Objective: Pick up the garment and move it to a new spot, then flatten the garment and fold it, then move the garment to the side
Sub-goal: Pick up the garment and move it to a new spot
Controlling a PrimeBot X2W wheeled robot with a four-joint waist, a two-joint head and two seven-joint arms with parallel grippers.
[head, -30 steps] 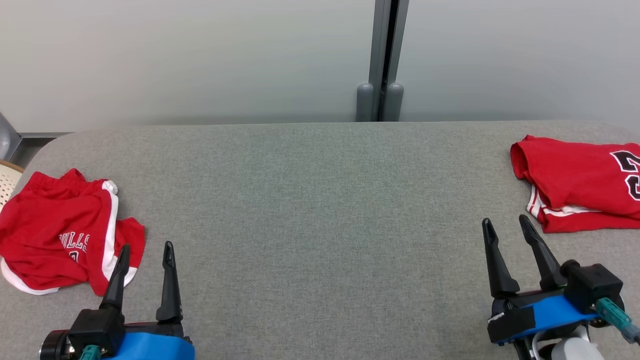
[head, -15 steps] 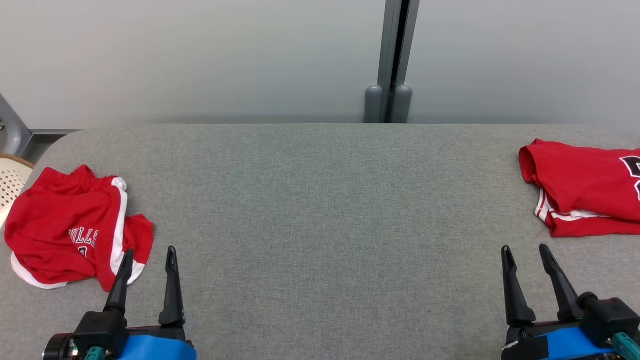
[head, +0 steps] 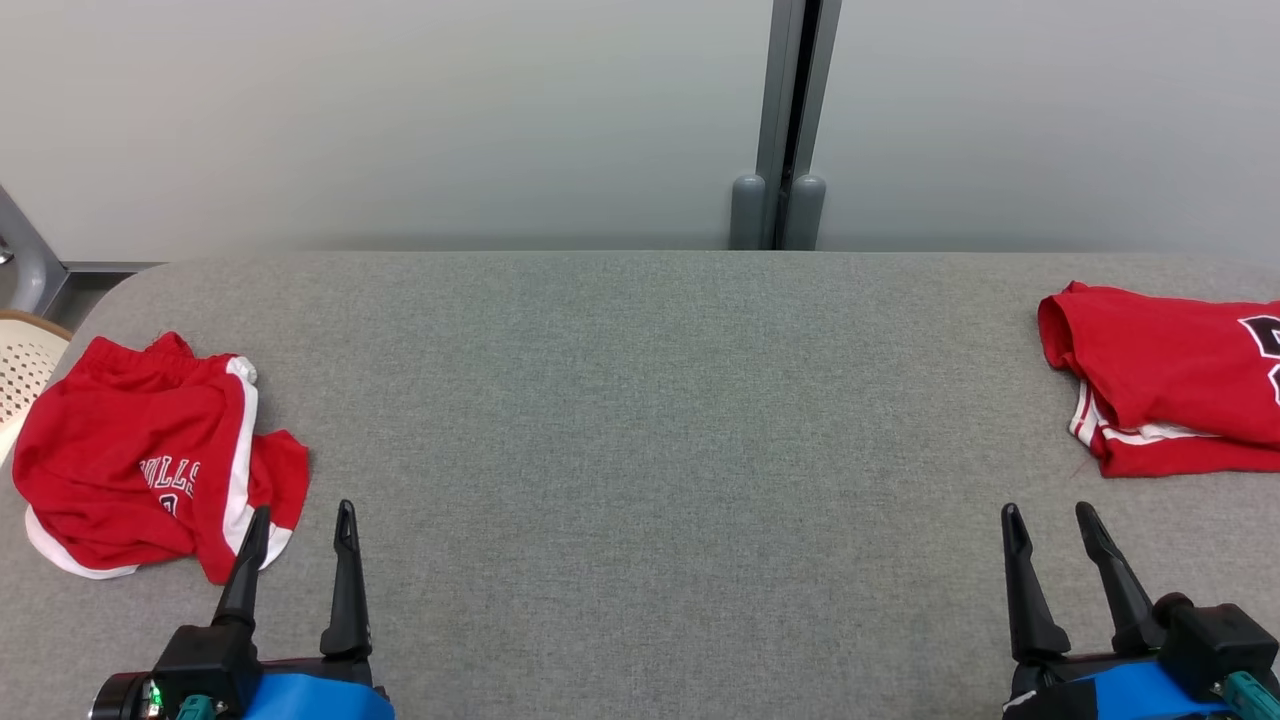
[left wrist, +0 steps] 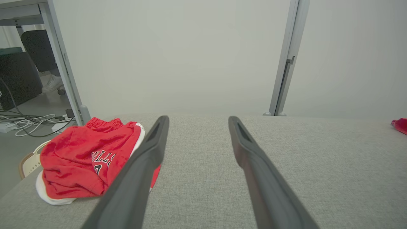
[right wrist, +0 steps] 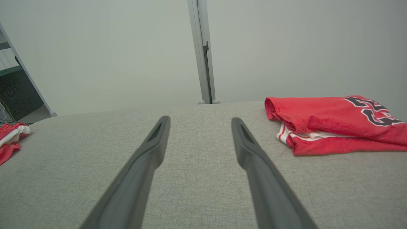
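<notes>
- Grey fabric bench [head: 640, 400]: rounded far corners, set against pale wall panels [head: 400, 110] that meet at a grey post [head: 790, 120].
- Red shorts [head: 150, 460]: one crumpled heap with white side stripe, white hem and partly readable white lettering. They lie on the bench at its far left end, close to the edge and not flattened.
- Folded red jersey [head: 1170, 380]: lies on the right end of the bench, with a dark number on top and striped trim showing at the fold. The right border of the head view cuts it off. It is well apart from the shorts.
- Left claw [head: 303, 508]: at the near left of the bench, two dark fingers spread wide with nothing between them. Its outer fingertip overlaps the near hem of the shorts in the head view; whether it touches the cloth cannot be told.
- Right claw [head: 1047, 508]: at the near right of the bench, fingers spread wide and empty. It points toward the jersey but stops short of it, with bare fabric between.
- Cream perforated item [head: 20, 370]: sits past the left end of the bench and lower than it. Basket or chair back cannot be told, nor any contents.
- Cables [left wrist: 28, 122]: white and dark, loose on the floor beyond the left end, seen from the left wrist.
</notes>
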